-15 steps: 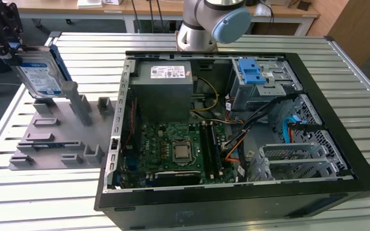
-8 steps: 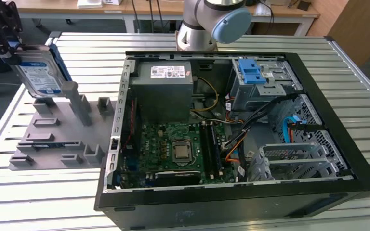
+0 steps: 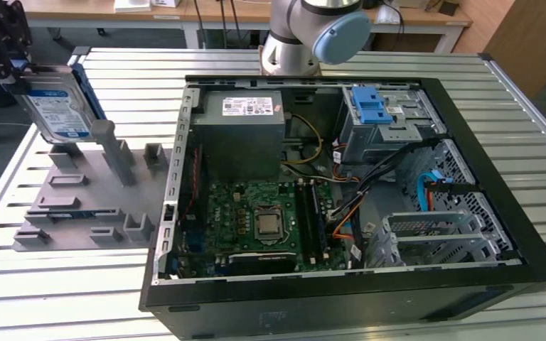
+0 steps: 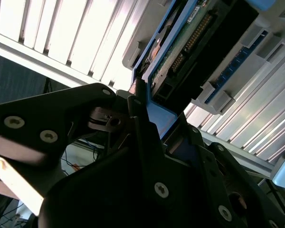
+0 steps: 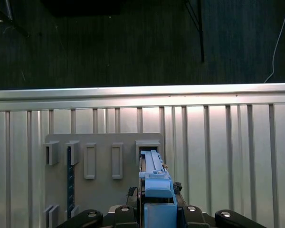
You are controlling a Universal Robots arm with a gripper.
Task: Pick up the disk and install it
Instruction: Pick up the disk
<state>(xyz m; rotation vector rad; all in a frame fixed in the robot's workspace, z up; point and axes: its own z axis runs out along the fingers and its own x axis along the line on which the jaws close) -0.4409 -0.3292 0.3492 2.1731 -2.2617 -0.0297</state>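
**Item:** flat silver hard drive with white-and-blue label and bright blue plastic carrier frame [image 3: 55, 106], the disk.
**Position:** held upright on edge at the exterior view's left, over the grey slotted holder plate [image 3: 74, 206]. Whether it is clear of the slot cannot be told.
**Black gripper** [image 3: 17, 64]: clamped on the disk's upper blue edge.
**Progress:** pick-up is judged made. Installation is not done, since the open black computer case [image 3: 349, 298] stands well apart.

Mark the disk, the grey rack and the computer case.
disk [image 3: 53, 106], exterior view, its white-and-blue label.
grey rack [image 3: 102, 199], exterior view, bare base.
computer case [image 3: 349, 302], exterior view, black outer wall.
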